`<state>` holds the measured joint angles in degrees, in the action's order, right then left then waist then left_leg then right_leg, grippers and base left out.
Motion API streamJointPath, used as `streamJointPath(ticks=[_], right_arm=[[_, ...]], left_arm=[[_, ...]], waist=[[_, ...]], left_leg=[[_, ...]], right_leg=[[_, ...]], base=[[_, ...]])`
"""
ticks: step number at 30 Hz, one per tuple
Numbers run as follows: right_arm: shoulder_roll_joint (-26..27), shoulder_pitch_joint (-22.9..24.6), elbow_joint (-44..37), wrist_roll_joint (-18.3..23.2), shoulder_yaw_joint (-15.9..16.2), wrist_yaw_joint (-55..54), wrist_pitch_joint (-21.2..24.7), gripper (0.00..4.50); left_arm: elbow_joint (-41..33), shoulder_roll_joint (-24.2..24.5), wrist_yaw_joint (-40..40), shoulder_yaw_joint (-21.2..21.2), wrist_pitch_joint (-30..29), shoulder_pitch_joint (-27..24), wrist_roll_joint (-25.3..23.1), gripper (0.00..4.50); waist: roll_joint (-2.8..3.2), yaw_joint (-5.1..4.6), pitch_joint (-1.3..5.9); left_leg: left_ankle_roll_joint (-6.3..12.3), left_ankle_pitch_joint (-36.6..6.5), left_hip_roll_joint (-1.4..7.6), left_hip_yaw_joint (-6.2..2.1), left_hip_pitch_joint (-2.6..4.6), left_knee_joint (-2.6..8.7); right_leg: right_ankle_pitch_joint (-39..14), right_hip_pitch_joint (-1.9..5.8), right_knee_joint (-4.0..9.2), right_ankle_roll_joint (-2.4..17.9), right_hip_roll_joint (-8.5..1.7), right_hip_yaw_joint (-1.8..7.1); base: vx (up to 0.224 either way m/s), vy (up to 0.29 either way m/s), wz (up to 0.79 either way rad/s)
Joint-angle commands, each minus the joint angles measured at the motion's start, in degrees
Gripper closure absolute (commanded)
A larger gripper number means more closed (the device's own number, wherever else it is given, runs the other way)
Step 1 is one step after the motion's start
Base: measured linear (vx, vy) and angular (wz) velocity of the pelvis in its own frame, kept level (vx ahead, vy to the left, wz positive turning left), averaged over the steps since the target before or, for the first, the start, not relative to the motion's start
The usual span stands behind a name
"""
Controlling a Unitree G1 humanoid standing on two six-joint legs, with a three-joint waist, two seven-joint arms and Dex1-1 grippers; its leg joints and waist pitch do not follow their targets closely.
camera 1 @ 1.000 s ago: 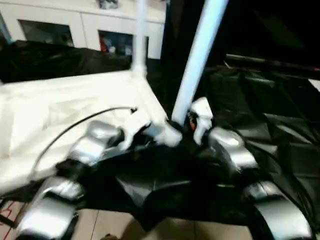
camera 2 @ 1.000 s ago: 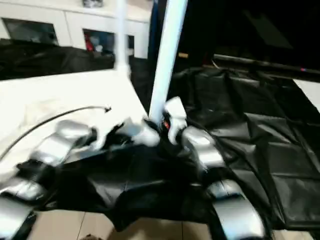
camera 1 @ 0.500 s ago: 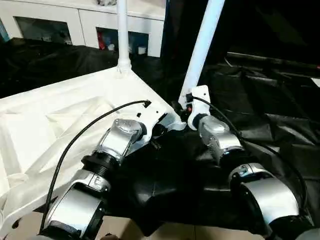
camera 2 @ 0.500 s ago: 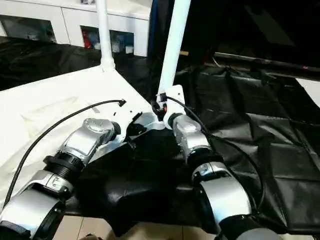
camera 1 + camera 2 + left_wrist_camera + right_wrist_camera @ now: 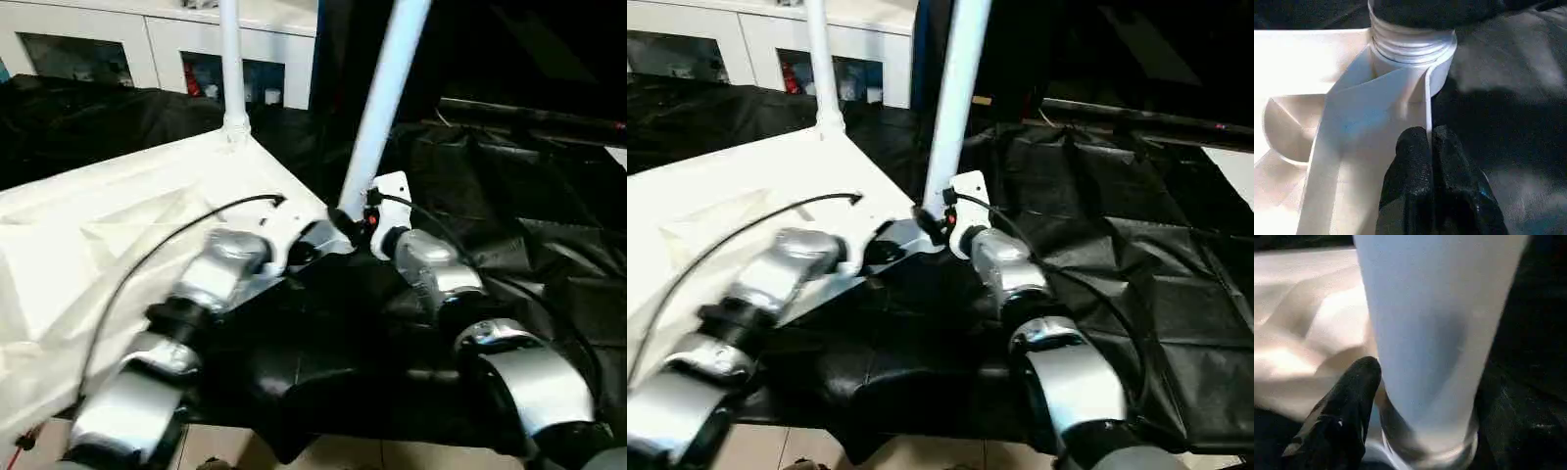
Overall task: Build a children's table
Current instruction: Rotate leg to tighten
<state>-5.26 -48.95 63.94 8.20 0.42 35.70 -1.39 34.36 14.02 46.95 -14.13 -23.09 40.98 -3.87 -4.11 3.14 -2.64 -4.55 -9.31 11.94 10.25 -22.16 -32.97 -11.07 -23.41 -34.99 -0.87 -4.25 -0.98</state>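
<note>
**White Legs Rising from an Upturned Top amid Black Sheeting**

Crinkled black plastic sheeting (image 5: 529, 186) lay all around the work, glossy and creased, spreading under and beyond the tabletop (image 5: 108, 235). Behind it stood a white cabinet (image 5: 157, 49) with glass doors. A thin black cable (image 5: 147, 259) arced over the left forearm, crossing the view of the top.

The tabletop lay underside up, smooth white plastic with raised ribs and a rounded corner socket (image 5: 1415, 54). A long tapered tubular leg (image 5: 387, 93) stood in that near socket, leaning slightly; a second leg (image 5: 231, 69) rose upright from the far corner.

The left tool (image 5: 1430, 147) was clenched, its black textured fingers pinched onto the thin upright rim of the top just beside the socket. The right tool's (image 5: 1400, 382) one visible black finger (image 5: 1347, 406) lay against the base of the near leg; whether it gripped, I could not tell.
</note>
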Motion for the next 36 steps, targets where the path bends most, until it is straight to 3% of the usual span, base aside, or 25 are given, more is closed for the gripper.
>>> streamJointPath(ticks=[1, 2, 3, 4, 6, 8, 9, 11, 17, 23, 24, 30, 36], right_arm=[[-0.3, 1.5, -1.6, -1.1, 2.4, 6.3, 1.1, 1.18], [-1.1, 2.1, -2.9, -1.1, 2.9, 8.6, 1.0, 1.18], [-2.7, 3.5, -5.8, -0.6, 3.8, 13.6, 1.1, 1.18], [-3.9, 4.5, -7.9, -0.2, 4.4, 17.1, 1.5, 1.18], [-5.9, 6.3, -11.3, 0.0, 6.1, 22.5, 2.3, 1.18], [-6.9, 7.2, -12.8, -0.2, 6.9, 24.9, 2.6, 1.18], [-7.6, 7.9, -14.0, -0.3, 7.6, 26.5, 2.9, 1.18], [-9.2, 9.4, -16.8, -0.6, 9.1, 29.7, 3.7, 1.18], [-11.5, 13.2, -23.4, -1.6, 12.5, 34.2, 5.7, 1.18], [-11.3, 14.2, -25.9, -1.1, 12.6, 34.3, 7.8, 1.45], [-11.3, 14.2, -25.9, -1.1, 12.6, 34.3, 7.8, 1.63], [-11.4, 15.5, -28.7, -0.5, 12.7, 34.4, 10.4, 1.74], [-8.3, 15.8, -26.1, -1.0, 9.9, 25.8, 10.6, 1.74]], left_arm=[[-4.7, -0.4, 4.3, -0.6, 4.3, 0.7, 3.3, 4.5], [-5.3, 0.3, 6.2, -1.0, 5.4, 0.2, 3.7, 4.5], [-6.8, 1.7, 10.0, -1.7, 6.5, -0.7, 4.5, 4.5], [-7.9, 2.7, 12.7, -2.2, 7.1, -1.4, 5.1, 4.5], [-9.2, 4.2, 16.7, -2.7, 7.4, -2.2, 6.2, 4.5], [-9.8, 4.8, 18.4, -2.9, 7.8, -2.5, 6.6, 4.5], [-10.2, 5.3, 19.7, -2.9, 8.1, -2.7, 6.9, 4.5], [-10.3, 6.4, 22.0, -3.2, 9.3, -3.1, 7.0, 4.5], [-9.8, 8.3, 25.8, -3.9, 11.2, -3.6, 7.0, 4.5], [-9.5, 8.5, 26.2, -3.9, 11.5, -3.8, 6.7, 4.5], [-9.5, 8.5, 26.2, -3.9, 11.5, -3.8, 6.7, 4.5], [-9.1, 8.4, 26.1, -3.6, 12.0, -4.0, 6.5, 4.5], [-7.2, 6.5, 20.1, -2.5, 11.1, -3.8, 5.2, 4.5]], waist=[[0.86, 0.4, 3.82], [0.81, 0.51, 3.85], [1.54, 0.81, 3.71], [1.13, 0.74, 3.71], [1.09, 0.93, 3.75], [1.25, 1.57, 3.69], [1.5, 2.05, 3.53], [1.42, 2.45, 3.37], [1.65, 2.53, 3.38], [1.59, 2.43, 3.49], [1.52, 2.48, 3.48], [1.36, 2.7, 3.58], [1.1, 2.55, 3.38]], left_leg=[[3.51, -8.4, 1.05, 0.32, 1.26, 3.26], [3.58, -8.3, 1.09, 0.32, 1.3, 3.23], [3.71, -8.5, 1.09, 0.27, 1.43, 3.28], [3.7, -8.9, 1.16, 0.39, 1.41, 3.24], [4.02, -8.5, 1.15, 0.49, 1.47, 3.13], [4.47, -7.7, 1.24, 0.62, 1.61, 3.04], [4.08, -8.0, 1.32, 0.75, 1.75, 3.13], [3.44, -9.2, 1.3, 0.73, 1.68, 3.26], [1.92, -10.8, 1.26, 0.66, 1.65, 3.36], [1.39, -10.9, 1.23, 0.59, 1.64, 3.35], [1.54, -10.3, 1.19, 0.6, 1.6, 3.33], [2.47, -8.5, 1.16, 0.69, 1.57, 3.1], [1.08, -10.8, 1.13, 0.64, 1.65, 3.32]], right_leg=[[3.4, 3.05, 2.7, 16.4, -2.64, 1.03], [3.6, 3.08, 2.63, 16.5, -2.62, 1.02], [3.3, 3.12, 2.7, 16.6, -2.61, 1.0], [3.3, 3.11, 2.7, 16.7, -2.52, 1.0], [3.9, 3.05, 2.54, 17.0, -2.55, 1.06], [4.0, 2.91, 2.48, 17.2, -2.61, 1.08], [3.1, 2.75, 2.57, 17.3, -2.49, 1.01], [0.8, 2.88, 2.68, 16.6, -2.45, 0.92], [-2.3, 2.62, 2.87, 15.3, -2.61, 1.06], [-2.8, 2.55, 2.82, 15.2, -2.69, 1.09], [-2.1, 2.61, 2.76, 15.1, -2.62, 1.07], [0.1, 2.71, 2.5, 15.4, -2.64, 1.06], [-4.9, 2.41, 2.93, 14.4, -2.85, 1.21]], base=[[0.0, 0.0, 0.0], [0.0, 0.0, 0.0], [0.0, 0.0, 0.0], [0.0, 0.0, 0.0], [0.0, 0.0, 0.0], [0.0, 0.0, 0.0], [0.0, 0.0, 0.0], [0.0, 0.0, 0.0], [0.0, 0.0, 0.0], [0.0, 0.0, 0.0], [0.0, 0.0, 0.0], [0.0, 0.0, 0.0], [0.0, 0.0, 0.0]])
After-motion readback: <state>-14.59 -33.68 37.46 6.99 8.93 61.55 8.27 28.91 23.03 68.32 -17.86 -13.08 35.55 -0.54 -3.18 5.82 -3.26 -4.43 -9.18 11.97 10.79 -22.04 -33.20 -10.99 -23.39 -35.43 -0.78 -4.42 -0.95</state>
